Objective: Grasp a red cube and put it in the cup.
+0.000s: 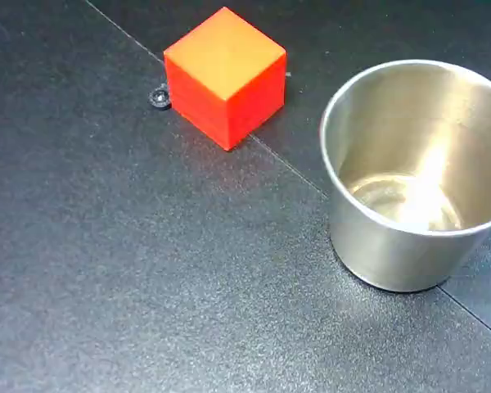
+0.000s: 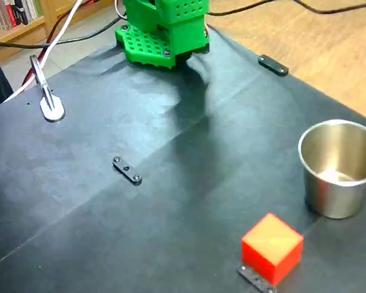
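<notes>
**Cube and cup apart on the mat, gripper out of sight**

From my remote seat, the biggest thing I see is the black mat [image 2: 110, 232] covering the table, crossed by a thin seam line in both fixed views. At its far edge in a fixed view stands the green arm base [image 2: 165, 30], with cables running off behind it; only the base shows, so I cannot see the gripper in either picture and cannot tell how its jaws stand.

Next in size is the cup [image 2: 335, 168], upright on the mat at the right, its shiny steel inside empty [image 1: 409, 176]. The red cube [image 1: 225, 74] sits on the mat near the cup but clear of it, not touching, one corner turned toward the camera in a fixed view [image 2: 272, 247].

Smallest: a dark flat bracket [image 2: 127, 170] lies mid-mat, and another [image 2: 256, 279] lies against the cube's base.
</notes>
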`<state>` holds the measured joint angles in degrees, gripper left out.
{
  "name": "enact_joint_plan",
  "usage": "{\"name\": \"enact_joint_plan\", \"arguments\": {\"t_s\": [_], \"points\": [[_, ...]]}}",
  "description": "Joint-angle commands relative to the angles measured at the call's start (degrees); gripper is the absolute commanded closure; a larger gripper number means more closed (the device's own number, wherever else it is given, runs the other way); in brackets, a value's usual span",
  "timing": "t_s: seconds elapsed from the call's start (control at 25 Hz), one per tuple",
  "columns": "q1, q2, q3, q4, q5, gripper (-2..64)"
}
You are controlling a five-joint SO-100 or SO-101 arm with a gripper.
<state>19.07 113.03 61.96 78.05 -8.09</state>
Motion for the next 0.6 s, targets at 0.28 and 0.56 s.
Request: {"name": "enact_joint_plan", "arguments": {"t_s": [0.28, 0.56], "points": [[6.8, -23.7, -17.1, 0.4, -0.5, 36.6], [7.6, -32.3, -16.3, 0.5, -12.7, 36.4]]}}
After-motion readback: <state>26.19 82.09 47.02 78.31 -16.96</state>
